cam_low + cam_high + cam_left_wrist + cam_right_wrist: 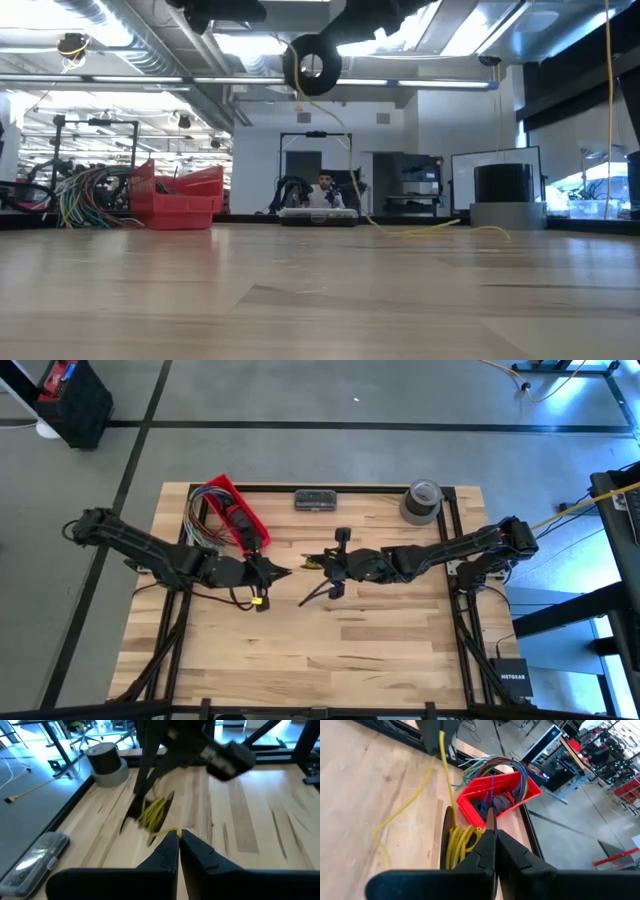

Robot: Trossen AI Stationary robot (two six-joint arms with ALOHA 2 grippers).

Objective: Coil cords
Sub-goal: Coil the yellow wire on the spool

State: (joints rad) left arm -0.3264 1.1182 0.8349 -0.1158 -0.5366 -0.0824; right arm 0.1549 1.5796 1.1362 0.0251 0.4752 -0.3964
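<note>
Cord [454, 845], limp and light, hangs in yellow loops at frame centre; both tools [178, 836] [492, 832] pinch it closed; best gripped across the bundled loops.

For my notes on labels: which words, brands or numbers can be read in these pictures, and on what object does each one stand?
"NETGEAR": on the small black box on the table's near right corner, high view.
The flat grey case at the table's far edge: no readable text.
The roll of tape: no readable text.
The red bin: no label visible.
</note>
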